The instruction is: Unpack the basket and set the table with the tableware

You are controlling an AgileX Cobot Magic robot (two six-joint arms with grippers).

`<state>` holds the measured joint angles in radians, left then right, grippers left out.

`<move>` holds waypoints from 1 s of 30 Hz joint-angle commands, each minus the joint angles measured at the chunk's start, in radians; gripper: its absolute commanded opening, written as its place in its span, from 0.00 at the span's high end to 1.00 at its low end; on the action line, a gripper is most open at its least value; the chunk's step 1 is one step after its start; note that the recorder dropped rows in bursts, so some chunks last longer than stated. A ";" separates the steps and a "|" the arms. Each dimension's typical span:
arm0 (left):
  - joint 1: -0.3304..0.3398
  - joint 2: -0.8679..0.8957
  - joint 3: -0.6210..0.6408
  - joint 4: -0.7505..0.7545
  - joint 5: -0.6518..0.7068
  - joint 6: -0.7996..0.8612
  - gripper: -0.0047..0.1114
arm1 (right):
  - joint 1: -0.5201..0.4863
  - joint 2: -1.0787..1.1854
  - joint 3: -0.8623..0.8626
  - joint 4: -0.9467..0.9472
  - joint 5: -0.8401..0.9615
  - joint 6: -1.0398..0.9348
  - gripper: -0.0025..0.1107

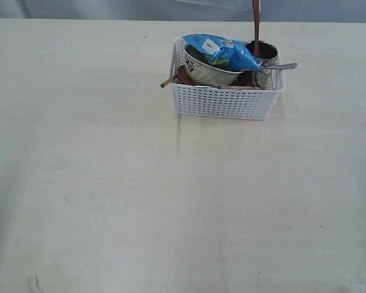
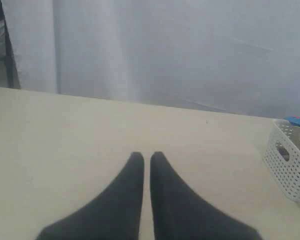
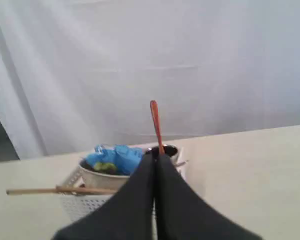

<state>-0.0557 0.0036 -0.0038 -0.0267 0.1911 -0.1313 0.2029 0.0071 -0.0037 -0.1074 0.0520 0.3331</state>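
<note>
The white basket stands at the far middle of the table. In it are the cream bowl, a steel cup with the red-brown spoon upright inside, a silver fork over the right rim, and brown sticks poking out left. My right gripper is shut and empty, short of the basket, with the spoon beyond its tips. My left gripper is shut and empty over bare table, the basket off to its side. Neither gripper shows in the exterior view.
A crinkly blue snack bag lies across the bowl. A pale curtain hangs behind the table's far edge. Bare tabletop stretches in front of and to both sides of the basket.
</note>
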 commanded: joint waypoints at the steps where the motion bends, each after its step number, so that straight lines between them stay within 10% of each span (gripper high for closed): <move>1: 0.005 -0.004 0.004 -0.005 -0.001 0.004 0.91 | -0.003 -0.007 0.004 0.087 -0.108 0.075 0.98; 14: 0.005 -0.004 0.004 -0.005 -0.001 0.004 0.91 | -0.003 0.046 0.004 0.137 -0.589 0.197 0.98; 27: 0.005 -0.004 0.004 -0.005 -0.001 0.004 0.91 | -0.003 0.849 -0.408 0.057 -0.643 0.355 0.98; 30: 0.005 -0.004 0.004 -0.005 -0.001 0.004 0.91 | -0.003 1.043 -0.594 0.039 -0.365 0.351 0.98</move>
<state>-0.0557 0.0036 -0.0038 -0.0267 0.1911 -0.1313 0.2029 0.9660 -0.5017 -0.0426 -0.4796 0.6751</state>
